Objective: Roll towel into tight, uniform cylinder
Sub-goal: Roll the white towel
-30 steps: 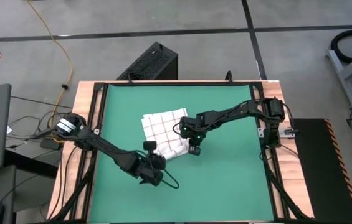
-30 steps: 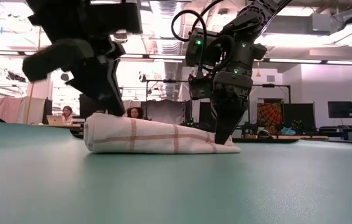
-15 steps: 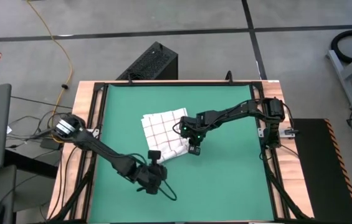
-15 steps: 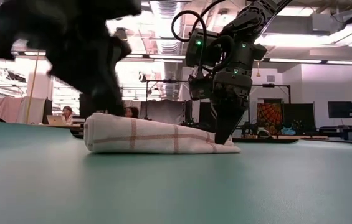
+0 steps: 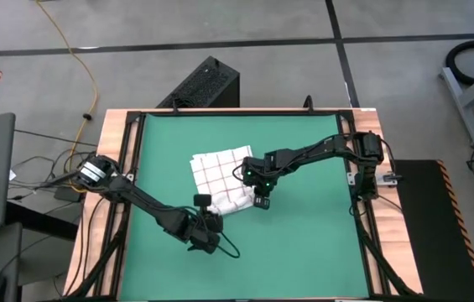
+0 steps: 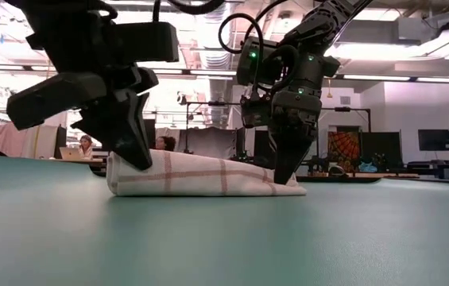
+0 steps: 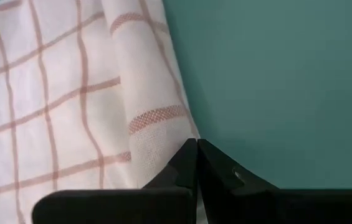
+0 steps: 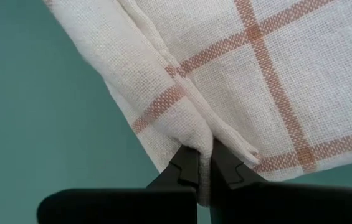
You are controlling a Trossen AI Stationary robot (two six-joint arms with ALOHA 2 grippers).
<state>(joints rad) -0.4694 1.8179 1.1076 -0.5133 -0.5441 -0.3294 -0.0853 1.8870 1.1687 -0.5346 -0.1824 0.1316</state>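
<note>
The towel (image 5: 220,178), white with thin red grid lines, lies partly rolled on the green mat (image 5: 304,243). Its thick rolled side (image 6: 129,175) is the near edge, between my grippers, and its thin flat side (image 6: 288,187) lies toward the far side. My left gripper (image 7: 196,146) is shut, slanting down, with its tips at the rolled edge (image 7: 157,118) near the towel's near corner (image 5: 214,222). My right gripper (image 8: 204,152) is shut on a fold at the towel's right near corner (image 5: 260,202). My left gripper's shut tips (image 6: 141,163) stand right at the towel's rolled edge, slanting down from the table's near left; whether they touch the cloth I cannot tell. My right gripper pinches a raised fold of the towel (image 8: 202,134) between its two fingers, at the corner, with several layers. The fingers point steeply down from above. The towel lies on the mat, slack.
A wooden frame (image 5: 119,168) borders the mat, with free green surface to the right and near side of the towel. A black box (image 5: 207,84) stands beyond the far edge. People sit in the room behind the table (image 6: 87,145).
My left gripper swung out toward the table's near edge, then came back and sank beside the towel's rolled edge, shut throughout. The towel has not moved.
</note>
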